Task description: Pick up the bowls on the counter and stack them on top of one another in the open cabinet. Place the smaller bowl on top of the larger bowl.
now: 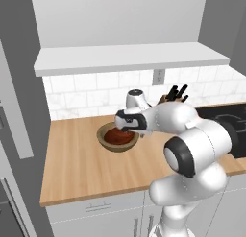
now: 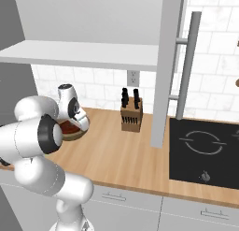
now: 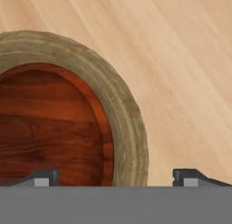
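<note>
I see my tool [image 3: 115,177] spread wide, gripping nothing, straddling the larger bowl's [image 3: 129,123] rim. The smaller bowl [image 3: 50,128] sits nested inside it on the surface [image 3: 181,73].

Your left base view sits behind the arm, looking forward and down: counter [image 1: 81,159] across the middle, open cabinet [image 1: 129,58] on top. Your right base view takes that same counter [image 2: 126,160] from the other side, with the stovetop [image 2: 205,150] lower right. Both share the knife block [image 1: 175,94]. Your hand view looks close down on the larger bowl [image 3: 127,114].
</note>
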